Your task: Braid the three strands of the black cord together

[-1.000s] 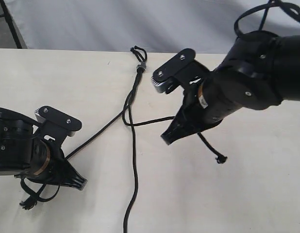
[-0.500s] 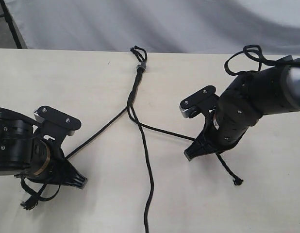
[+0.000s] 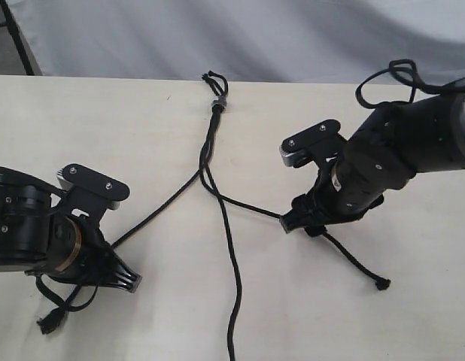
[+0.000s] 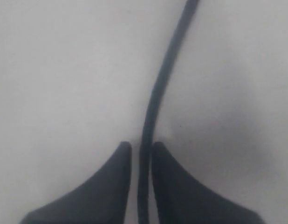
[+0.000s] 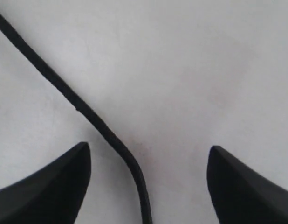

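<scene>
The black cord lies on the pale table, bound by a small grey band (image 3: 218, 103) at the far end. Its three strands fan out towards me. The left strand (image 3: 161, 207) runs to my left gripper (image 3: 129, 281). In the left wrist view this strand (image 4: 155, 93) passes between the fingers of the left gripper (image 4: 141, 145), which stand slightly apart with a sliver of gap beside it. The middle strand (image 3: 234, 286) lies free. The right strand (image 3: 247, 204) reaches my right gripper (image 3: 291, 222) and ends in a knotted tip (image 3: 381, 284). That gripper (image 5: 148, 151) is wide open over its strand (image 5: 65, 91).
The table's far edge (image 3: 104, 77) meets a grey-white backdrop. A dark pole (image 3: 18, 37) stands at the back left. The right arm's own black cables (image 3: 398, 75) loop above its wrist. A black tail (image 3: 47, 325) curls out under the left arm.
The right arm swung right and came down to the table, pulling its strand out to the right. Both grippers then opened, the right wide and the left only a little. The middle strand shifted right.
</scene>
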`<state>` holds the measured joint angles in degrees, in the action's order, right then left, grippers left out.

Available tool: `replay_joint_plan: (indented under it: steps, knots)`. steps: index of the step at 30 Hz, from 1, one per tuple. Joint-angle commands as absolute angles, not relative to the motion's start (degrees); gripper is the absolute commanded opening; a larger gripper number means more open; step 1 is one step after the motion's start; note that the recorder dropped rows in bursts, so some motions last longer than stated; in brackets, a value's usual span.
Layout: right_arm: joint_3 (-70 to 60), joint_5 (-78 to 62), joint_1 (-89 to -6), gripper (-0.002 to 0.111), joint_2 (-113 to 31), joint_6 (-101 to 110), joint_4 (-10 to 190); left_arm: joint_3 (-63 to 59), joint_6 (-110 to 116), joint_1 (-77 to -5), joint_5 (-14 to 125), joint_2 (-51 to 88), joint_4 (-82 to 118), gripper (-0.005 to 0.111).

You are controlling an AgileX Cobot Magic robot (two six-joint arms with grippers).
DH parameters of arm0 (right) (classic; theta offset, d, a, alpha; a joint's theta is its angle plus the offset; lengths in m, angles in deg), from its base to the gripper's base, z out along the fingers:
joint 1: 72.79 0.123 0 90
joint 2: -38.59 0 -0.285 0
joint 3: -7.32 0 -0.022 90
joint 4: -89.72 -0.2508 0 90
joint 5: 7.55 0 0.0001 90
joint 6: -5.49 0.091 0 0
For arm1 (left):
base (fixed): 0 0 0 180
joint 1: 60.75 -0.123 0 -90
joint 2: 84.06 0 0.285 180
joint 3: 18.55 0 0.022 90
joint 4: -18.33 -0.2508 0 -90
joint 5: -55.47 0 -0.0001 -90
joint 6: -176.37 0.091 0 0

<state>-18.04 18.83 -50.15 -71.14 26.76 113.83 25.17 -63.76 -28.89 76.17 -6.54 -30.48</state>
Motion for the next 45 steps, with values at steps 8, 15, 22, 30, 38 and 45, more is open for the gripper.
replay_joint_plan:
  steps: [8, 15, 22, 30, 38, 45]
  knots:
    - [-18.3, 17.2, -50.5, 0.067, -63.8, 27.4, 117.0, 23.8, -64.0, -29.1, 73.3, -4.6, -29.0, 0.066]
    - [-18.3, 14.7, -53.5, 0.067, -63.7, 29.8, 121.7, 19.2, -61.7, -22.2, 60.3, -1.2, -22.9, 0.066]
    - [-18.3, 14.6, -60.8, 0.067, -63.7, 35.1, 121.4, 7.7, -61.1, -9.3, 80.4, -8.4, -21.9, 0.066]
    - [-18.3, 15.2, -61.3, 0.067, -63.7, 35.1, 120.8, -2.3, -43.1, -5.4, 87.0, -19.7, -1.8, 0.066]
    - [-18.3, 15.0, -61.3, 0.067, -63.7, 35.1, 120.6, -4.7, -35.9, -5.4, 90.0, -24.9, 6.2, 0.05]
    - [-18.3, 14.8, -61.3, 0.067, -63.7, 35.1, 120.2, -4.8, -27.5, -5.6, 93.0, -25.0, 9.8, 0.001]
